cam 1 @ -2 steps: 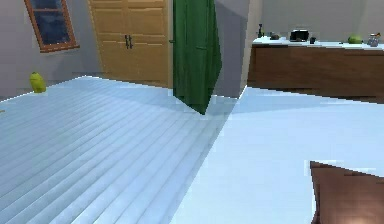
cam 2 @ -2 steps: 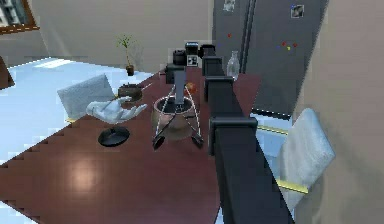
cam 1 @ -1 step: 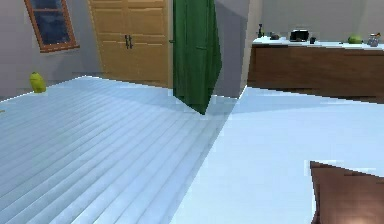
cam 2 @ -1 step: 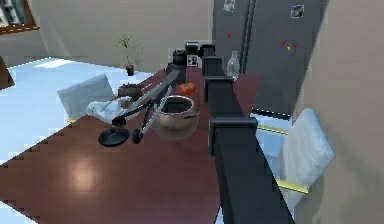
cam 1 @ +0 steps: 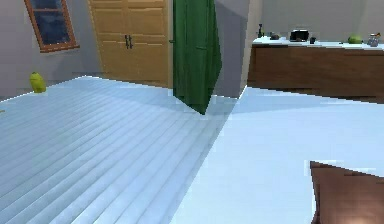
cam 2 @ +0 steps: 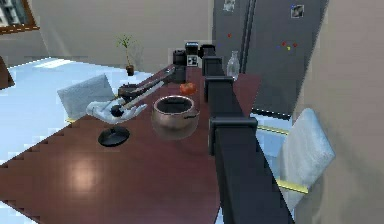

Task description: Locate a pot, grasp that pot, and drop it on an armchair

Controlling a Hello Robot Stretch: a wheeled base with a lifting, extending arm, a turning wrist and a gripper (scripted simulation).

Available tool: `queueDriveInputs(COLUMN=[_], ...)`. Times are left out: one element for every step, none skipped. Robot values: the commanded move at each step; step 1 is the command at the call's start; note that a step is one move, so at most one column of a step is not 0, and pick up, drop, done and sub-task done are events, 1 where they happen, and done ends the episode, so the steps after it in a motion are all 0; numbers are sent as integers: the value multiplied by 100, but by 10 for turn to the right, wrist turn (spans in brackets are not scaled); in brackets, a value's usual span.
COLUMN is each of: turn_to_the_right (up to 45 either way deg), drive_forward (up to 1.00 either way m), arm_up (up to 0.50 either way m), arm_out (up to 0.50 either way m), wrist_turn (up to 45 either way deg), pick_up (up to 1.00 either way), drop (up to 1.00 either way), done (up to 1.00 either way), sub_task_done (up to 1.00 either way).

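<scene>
Dark tabletop (cam 2: 70,178) carries the pot (cam 2: 175,116) at frame centre. We cannot tell whether the hand (cam 2: 130,93), apparently upper-left of it, grasps anything. Risk: the arm (cam 2: 235,150) alongside may knock the pot aside.

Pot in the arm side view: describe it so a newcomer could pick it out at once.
Find the dark red-brown table with white chairs beside it. Near its middle stands the pot. It is the deep, round, metallic vessel, unlike the flat black dish at its left and the red thing behind it.
</scene>
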Motion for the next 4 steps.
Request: queueDriveInputs(turn_to_the_right=[0,0,0,0], drive_forward=[0,0,0,0], arm_up=[0,0,-24,0], arm_out=[0,0,0,0], wrist_turn=[450,270,0,0], pick_up=[0,0,0,100], drop=[0,0,0,0], done=[0,0,0,0], sub_task_done=[0,0,0,0])
